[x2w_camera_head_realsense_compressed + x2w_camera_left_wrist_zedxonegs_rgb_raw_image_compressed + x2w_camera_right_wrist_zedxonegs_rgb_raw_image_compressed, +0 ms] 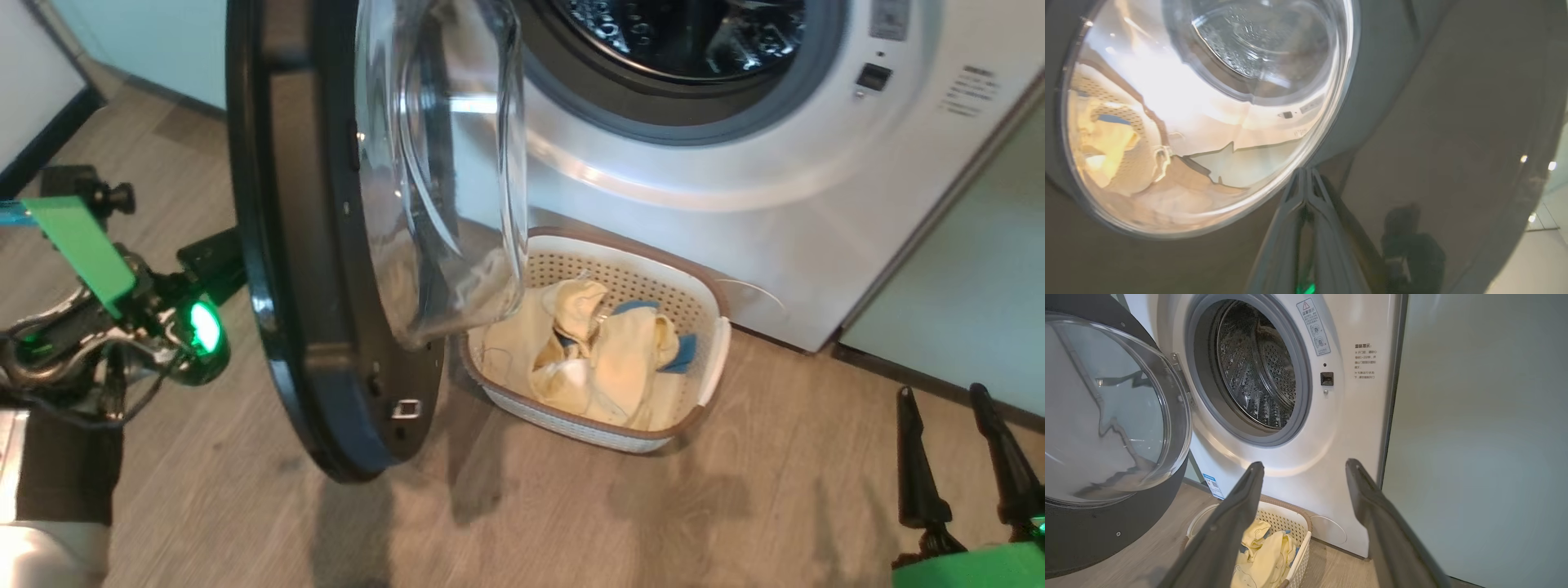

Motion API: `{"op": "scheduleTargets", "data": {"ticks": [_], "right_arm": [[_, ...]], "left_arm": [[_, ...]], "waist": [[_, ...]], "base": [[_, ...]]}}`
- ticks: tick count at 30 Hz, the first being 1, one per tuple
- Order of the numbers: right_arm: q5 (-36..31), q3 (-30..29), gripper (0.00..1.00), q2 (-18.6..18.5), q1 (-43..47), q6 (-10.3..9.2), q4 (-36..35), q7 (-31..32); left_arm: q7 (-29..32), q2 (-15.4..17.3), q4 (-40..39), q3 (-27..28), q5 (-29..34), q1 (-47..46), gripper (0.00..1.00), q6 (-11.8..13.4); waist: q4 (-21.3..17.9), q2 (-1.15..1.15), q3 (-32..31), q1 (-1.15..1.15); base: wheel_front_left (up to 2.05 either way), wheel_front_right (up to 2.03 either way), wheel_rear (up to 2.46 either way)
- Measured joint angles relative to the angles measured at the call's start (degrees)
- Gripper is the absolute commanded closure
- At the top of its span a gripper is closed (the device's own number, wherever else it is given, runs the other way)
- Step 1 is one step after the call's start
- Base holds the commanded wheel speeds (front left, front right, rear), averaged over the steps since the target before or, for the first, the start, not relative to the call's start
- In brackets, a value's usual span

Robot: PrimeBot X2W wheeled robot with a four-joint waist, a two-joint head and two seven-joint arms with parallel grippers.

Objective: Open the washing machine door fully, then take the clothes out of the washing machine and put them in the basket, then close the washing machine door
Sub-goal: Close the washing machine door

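Clothes (600, 351) lie heaped in the basket (645, 278), and the part of the steel drum (1257, 375) that shows looks bare, so I judge the unloading done and the closing of the door (310, 204) the step in hand. The door stands swung out from the washing machine (735, 196), hinged at the left edge of the round opening.

The left claw (1306, 179) has its fingers pinched together, holding nothing, with the tips at the glossy black outer face just beside the rim of the glass bowl (1208, 118); whether they truly touch I cannot tell. The right claw (941, 396) is spread wide and empty, well above the floor (571, 506) well to the right of the basket.

To close well, push on the black ring, not the glass, and far from the hinge edge. Follow the door's arc so the tips do not slide on the smooth face, and press until the catch seats.

The basket sits on the floor against the foot of the machine, below the opening. From the head view the bowl hangs over its left corner, so watch that edge as the door swings. Bare floor lies in front. The right claw seems clear of the arc, near the pale cabinet panel (963, 310).
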Motion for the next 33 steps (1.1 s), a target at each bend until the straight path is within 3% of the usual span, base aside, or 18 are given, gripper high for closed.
{"op": "scheduleTargets", "data": {"ticks": [13,33], "right_arm": [[2.47,1.35,0.00,0.10,-2.54,0.00,-0.16,0.00],[4.17,2.45,0.00,0.14,-3.42,0.00,0.16,0.00]], "left_arm": [[-3.16,-4.16,0.62,-0.59,0.65,-0.21,1.00,-1.98],[-5.66,-5.76,4.01,-0.16,2.13,-1.83,1.00,-3.48]], "waist": [[-7.70,0.00,0.37,0.00],[-19.26,0.00,-0.27,0.00]], "base": [[0.00,0.00,0.00],[0.00,0.00,0.00]]}}
